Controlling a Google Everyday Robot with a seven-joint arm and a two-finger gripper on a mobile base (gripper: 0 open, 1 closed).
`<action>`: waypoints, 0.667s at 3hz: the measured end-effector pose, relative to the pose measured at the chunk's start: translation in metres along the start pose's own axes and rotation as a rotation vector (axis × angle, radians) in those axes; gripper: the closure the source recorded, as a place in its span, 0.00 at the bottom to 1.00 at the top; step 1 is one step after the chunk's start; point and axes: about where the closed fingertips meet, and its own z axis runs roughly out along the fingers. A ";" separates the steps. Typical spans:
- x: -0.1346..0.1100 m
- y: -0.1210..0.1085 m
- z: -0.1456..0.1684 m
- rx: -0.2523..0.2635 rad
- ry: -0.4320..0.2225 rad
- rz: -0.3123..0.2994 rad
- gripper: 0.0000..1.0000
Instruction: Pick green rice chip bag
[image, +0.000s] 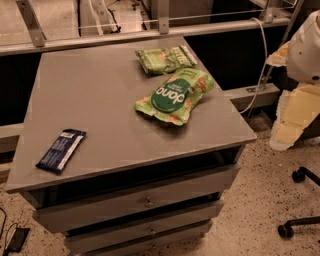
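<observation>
My gripper is in view, and it is open. The green rice chip bag lies untouched near the right edge of the drawer cabinet. I judge reaching comes first, then a descent over its middle.

overall: dim; warm amber cast over everything
surface: flat, even grey; faint sheen toward its far edge
green rice chip bag: small highlights on the wrinkled foil; soft dark shadow under its near edge; light falls from above and behind
dark blue bar wrapper: almost black in this light; thin shadow beside it
drawers: gaps between them sunk in deep shadow
floor: speckled; lighter than the surface
white robot part: brightest patch; washed out at the right edge
gripper: at the right edge of the view
edges: surface sides splay toward the camera
</observation>
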 end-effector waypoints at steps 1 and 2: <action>0.000 0.000 0.000 0.000 0.000 0.000 0.00; -0.013 -0.014 0.015 -0.014 0.006 -0.079 0.00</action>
